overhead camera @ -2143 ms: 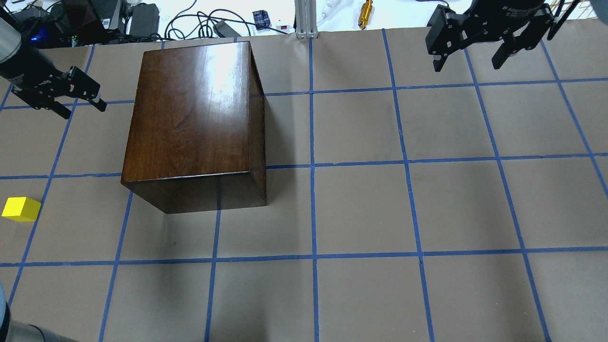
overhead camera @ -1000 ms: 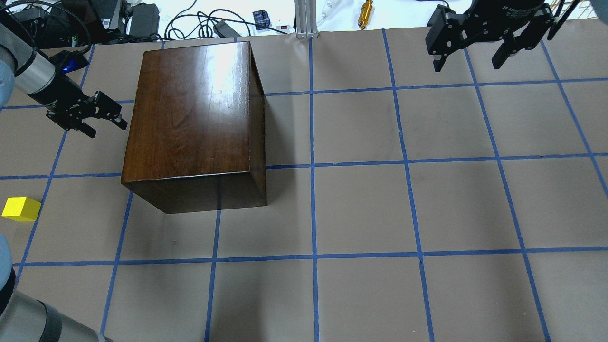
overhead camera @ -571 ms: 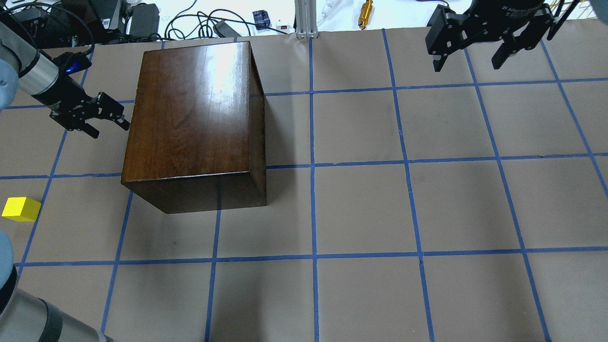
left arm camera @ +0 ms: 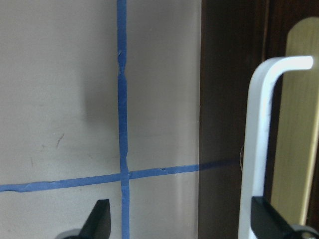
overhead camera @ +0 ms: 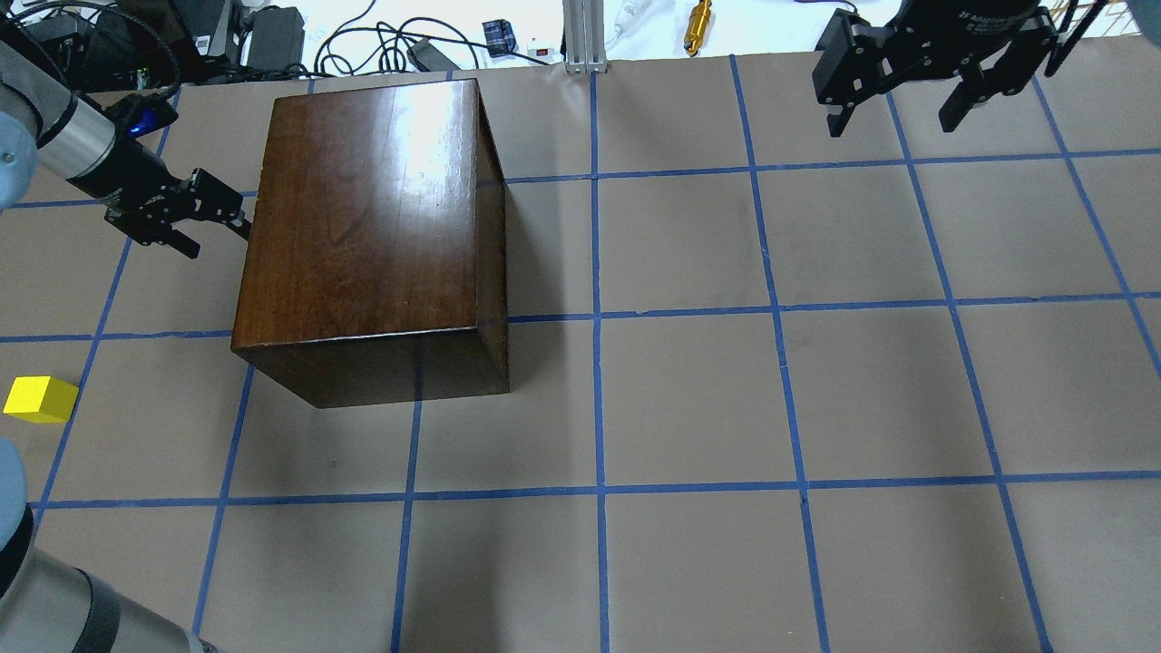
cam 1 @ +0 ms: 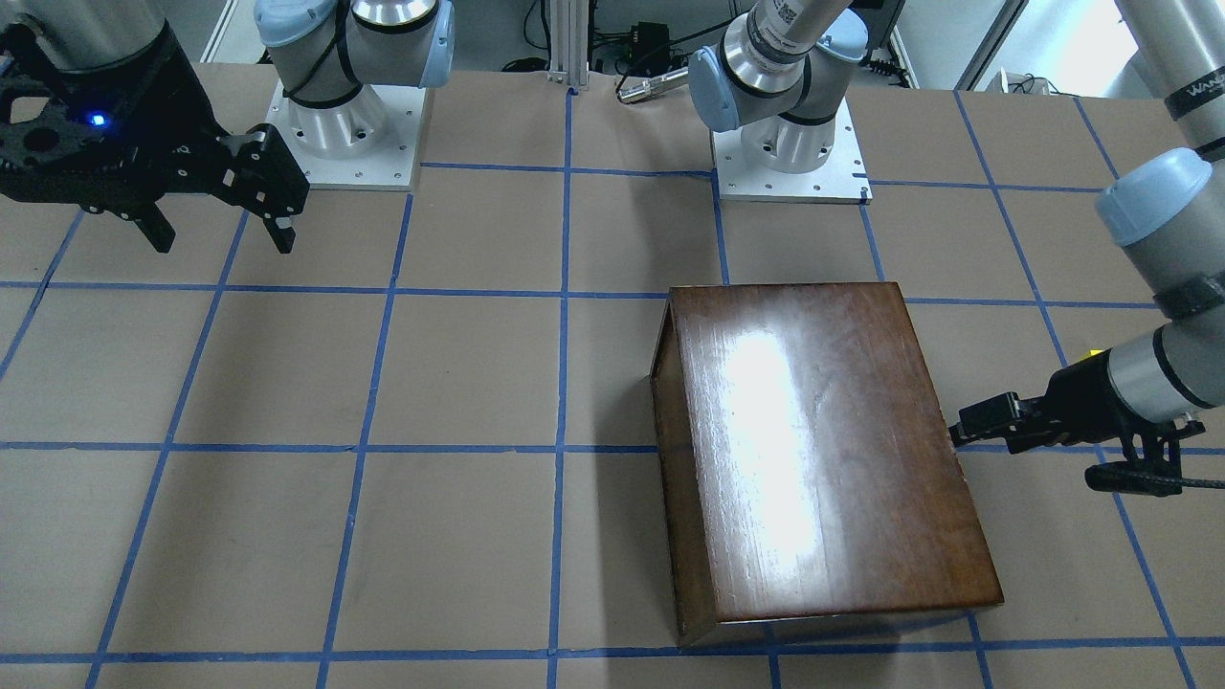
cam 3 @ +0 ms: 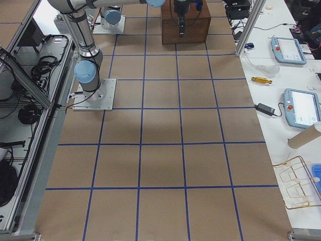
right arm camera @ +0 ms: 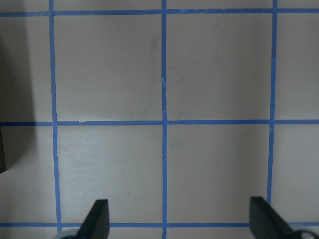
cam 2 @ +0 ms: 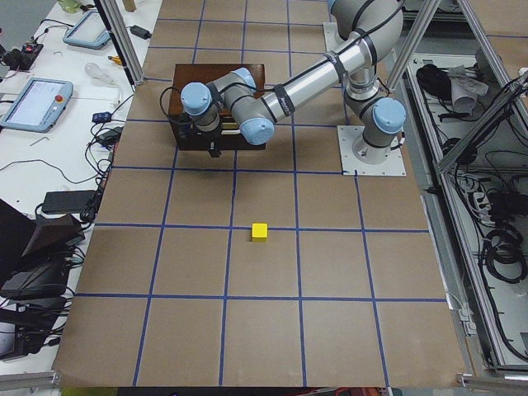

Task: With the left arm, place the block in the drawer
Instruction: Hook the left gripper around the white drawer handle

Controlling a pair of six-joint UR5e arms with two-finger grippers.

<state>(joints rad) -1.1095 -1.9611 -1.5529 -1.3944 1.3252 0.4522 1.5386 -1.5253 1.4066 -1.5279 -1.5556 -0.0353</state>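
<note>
The yellow block lies on the table near the left edge, apart from everything; it also shows in the exterior left view. The glossy dark brown box stands with its drawer pushed in, so the pale tray is hidden. My left gripper is open and empty, level against the box's left side. In the left wrist view the gripper faces the dark front panel, and a white bar handle stands just inside one fingertip. My right gripper hangs open and empty at the far right.
Cables, a power brick and a brass part lie beyond the table's far edge. An aluminium post stands at the back centre. Blue tape lines grid the brown table. The two arm bases are bolted on the robot's side.
My left gripper has moved mostly down, at the box's left side, and now reaches it. The block, the box and the right arm have not moved.
</note>
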